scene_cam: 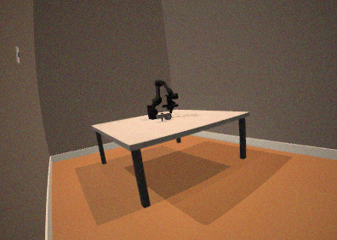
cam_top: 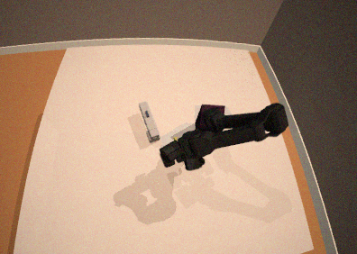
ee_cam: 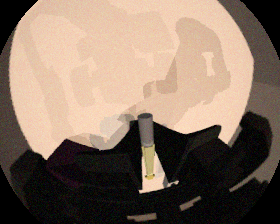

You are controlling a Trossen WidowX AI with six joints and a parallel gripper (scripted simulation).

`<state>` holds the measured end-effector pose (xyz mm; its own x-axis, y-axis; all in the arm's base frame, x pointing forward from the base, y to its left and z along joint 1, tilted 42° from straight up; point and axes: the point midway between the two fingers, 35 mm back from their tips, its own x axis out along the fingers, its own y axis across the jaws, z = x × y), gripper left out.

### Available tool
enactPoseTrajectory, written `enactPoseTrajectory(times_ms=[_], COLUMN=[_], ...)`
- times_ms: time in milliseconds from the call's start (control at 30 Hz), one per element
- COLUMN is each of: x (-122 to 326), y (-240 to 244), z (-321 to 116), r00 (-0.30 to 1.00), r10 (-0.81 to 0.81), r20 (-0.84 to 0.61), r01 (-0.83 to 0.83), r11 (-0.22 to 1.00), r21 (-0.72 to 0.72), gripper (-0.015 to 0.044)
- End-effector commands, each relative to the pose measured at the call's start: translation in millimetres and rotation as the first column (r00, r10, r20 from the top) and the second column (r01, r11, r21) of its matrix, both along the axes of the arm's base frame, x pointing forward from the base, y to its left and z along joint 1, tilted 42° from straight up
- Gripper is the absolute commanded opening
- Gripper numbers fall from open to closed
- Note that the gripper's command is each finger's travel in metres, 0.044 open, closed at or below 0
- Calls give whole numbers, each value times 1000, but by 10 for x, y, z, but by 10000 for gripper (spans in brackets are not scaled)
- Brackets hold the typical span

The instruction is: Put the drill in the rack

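The end effector (ee_cam: 149,175) clamps the drill (ee_cam: 147,144) (upright) above the table (cam_top: 90,202).

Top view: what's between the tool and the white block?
No object: only partly shadowed table separates tool and white block in the top view. The tool grips the drill.

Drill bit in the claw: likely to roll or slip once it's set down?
The drill looks like a slim, round, smooth rod, so it will probably roll if laid on the bare table. The claw holds only its rear end, so it may pivot or slip. It looks straight, likely stiff and light.
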<state>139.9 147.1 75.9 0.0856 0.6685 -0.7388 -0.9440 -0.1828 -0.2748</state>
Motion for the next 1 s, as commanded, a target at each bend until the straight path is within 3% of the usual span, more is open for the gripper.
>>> enactPoseTrajectory(times_ms=[0, 967], x=[1, 24], y=[31, 241], z=[-69, -298], r00=[1000, 1000], r10=[-5, -5], r20=[-6, -7], r01=[5, 5], r11=[1000, 1000], r21=[-5, -3], gripper=[0, 0])
